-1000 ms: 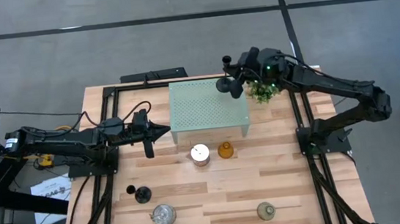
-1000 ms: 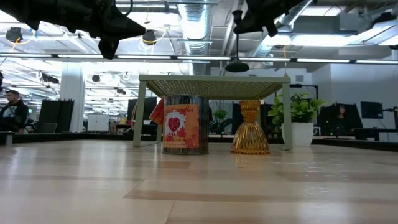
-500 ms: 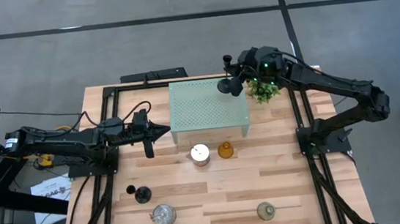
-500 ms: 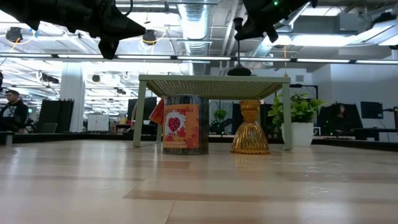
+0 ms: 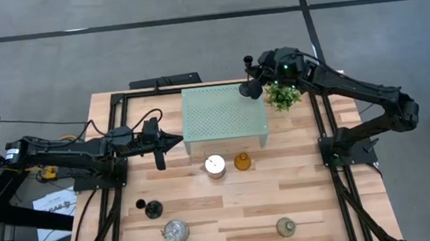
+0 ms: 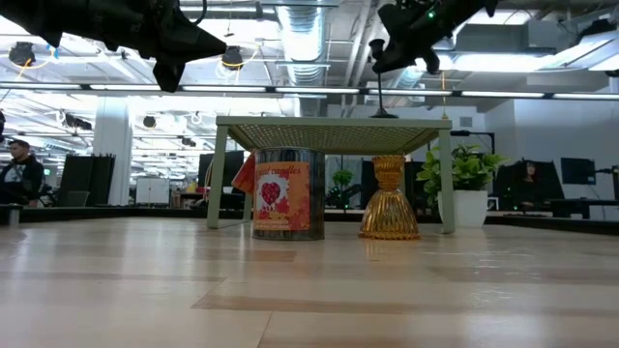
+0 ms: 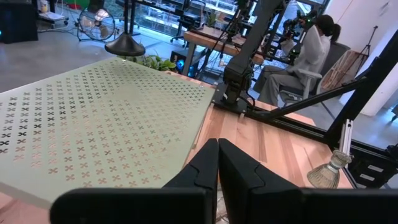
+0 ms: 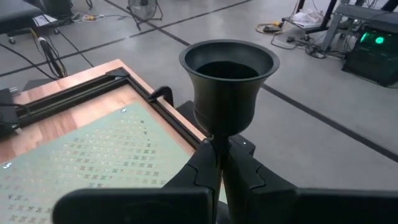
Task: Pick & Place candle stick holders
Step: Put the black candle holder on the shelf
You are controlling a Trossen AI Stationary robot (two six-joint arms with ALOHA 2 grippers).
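A slim black stemmed candle stick holder (image 8: 229, 81) stands upright in my shut right gripper (image 8: 217, 149). Its round base (image 6: 384, 114) is right at the top of the pale green perforated stand (image 5: 224, 113), over the stand's far right corner; whether they touch I cannot tell. My left gripper (image 5: 177, 141) waits shut and level to the left of the stand. On the table rest an amber glass holder (image 5: 242, 162), a round candle tin (image 5: 215, 165), a second black holder (image 5: 148, 207) and two glass holders (image 5: 175, 232) (image 5: 285, 226). My right gripper pinches the holder's thin stem (image 8: 218, 140) just under the cup, between its two fingers. The fingers reach in from the table's right side, slanting a little downward, and lie across the stem. The holder stays upright, its stem and base below the fingers.
A small green potted plant (image 5: 282, 94) stands on the table just right of the stand's far right corner, under my right arm. Black frame rails (image 5: 328, 125) run along both table sides. Open wood lies between the near holders.
My right gripper has carried the black holder a little toward the table's right edge and downward. The holder's base, which hung above the stand a second ago, has sunk to the level of the stand's top. The holder has stayed upright.
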